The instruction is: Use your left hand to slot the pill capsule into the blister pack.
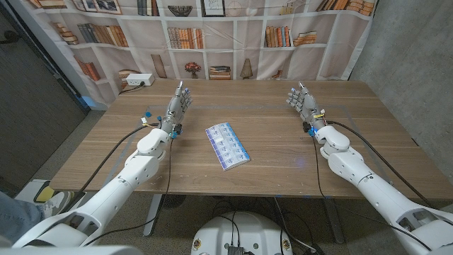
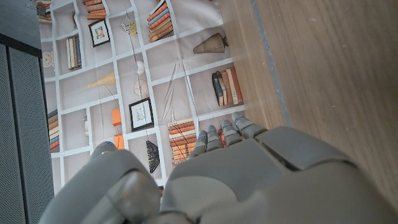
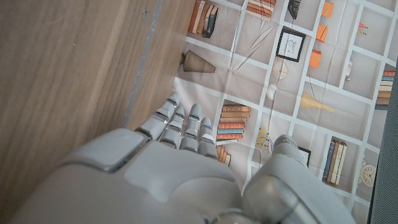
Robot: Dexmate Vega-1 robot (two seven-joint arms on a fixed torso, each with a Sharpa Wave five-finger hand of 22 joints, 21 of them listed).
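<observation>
While lying mid-table, blister pack well apart from both hands' spread, empty fingers.

A: Wooden table spreading out under everything, and a white box sits at its far corner, beyond the left hand and a little to its outer side.

B: Right behind that, a cloth backdrop printed with bookshelves, books, vases and framed pictures runs past both hands.

A: Dark panel well out beyond the left hand's outer side. Grey wall off past the right hand.

B: And down on the floor, well behind the left hand, somebody's shoe and a bit of blue trouser leg at the edge.
</observation>
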